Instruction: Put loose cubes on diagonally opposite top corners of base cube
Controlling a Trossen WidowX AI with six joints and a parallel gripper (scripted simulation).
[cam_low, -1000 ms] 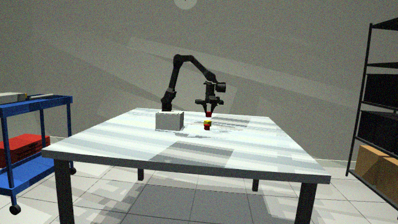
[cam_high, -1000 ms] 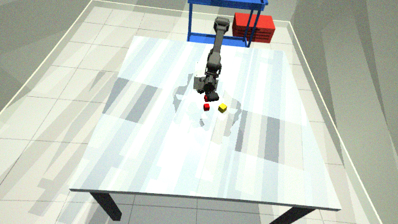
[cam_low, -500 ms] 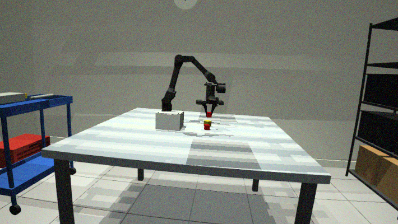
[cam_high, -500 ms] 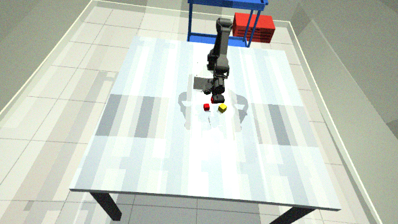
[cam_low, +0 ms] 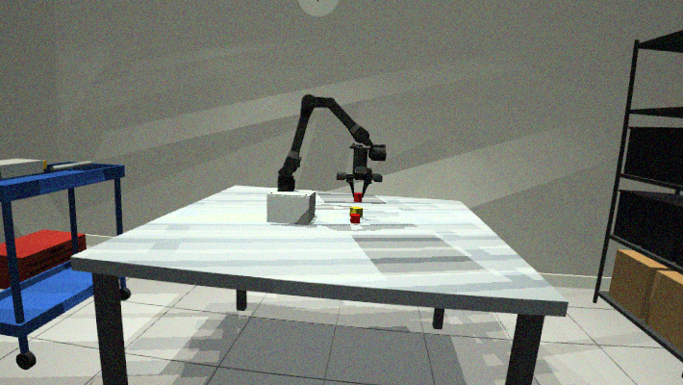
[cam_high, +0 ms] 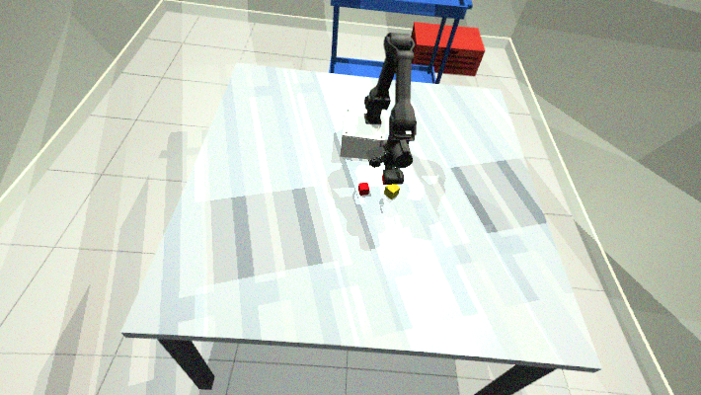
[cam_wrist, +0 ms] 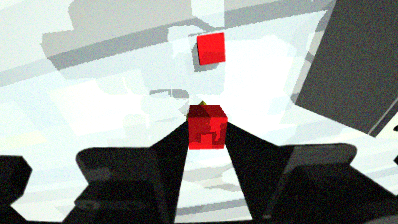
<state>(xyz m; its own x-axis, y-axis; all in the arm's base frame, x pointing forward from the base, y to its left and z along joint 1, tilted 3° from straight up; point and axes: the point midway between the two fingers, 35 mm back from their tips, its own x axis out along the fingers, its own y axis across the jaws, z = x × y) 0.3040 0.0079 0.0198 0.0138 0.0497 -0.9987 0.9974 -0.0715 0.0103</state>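
Note:
My gripper (cam_low: 358, 195) (cam_wrist: 205, 125) is shut on one red cube (cam_low: 358, 197) (cam_wrist: 207, 134) and holds it above the table, near and higher than the yellow base cube. The yellow base cube (cam_high: 392, 192) (cam_low: 356, 211) sits on the table, tilted to the view in the top view; in the wrist view only a sliver (cam_wrist: 202, 103) shows behind the held cube. The other red cube (cam_high: 363, 189) (cam_low: 355, 218) (cam_wrist: 211, 48) rests on the table, apart from the yellow cube, left of it in the top view. Nothing shows on top of the yellow cube in the exterior view.
A grey box (cam_high: 361, 147) (cam_low: 289, 207) (cam_wrist: 340, 65) stands on the table close to the arm. A blue cart (cam_high: 397, 5) (cam_low: 63, 178) and a red chest (cam_high: 446, 39) stand beyond the table. A black shelf (cam_low: 625, 144) stands at the right in the exterior view.

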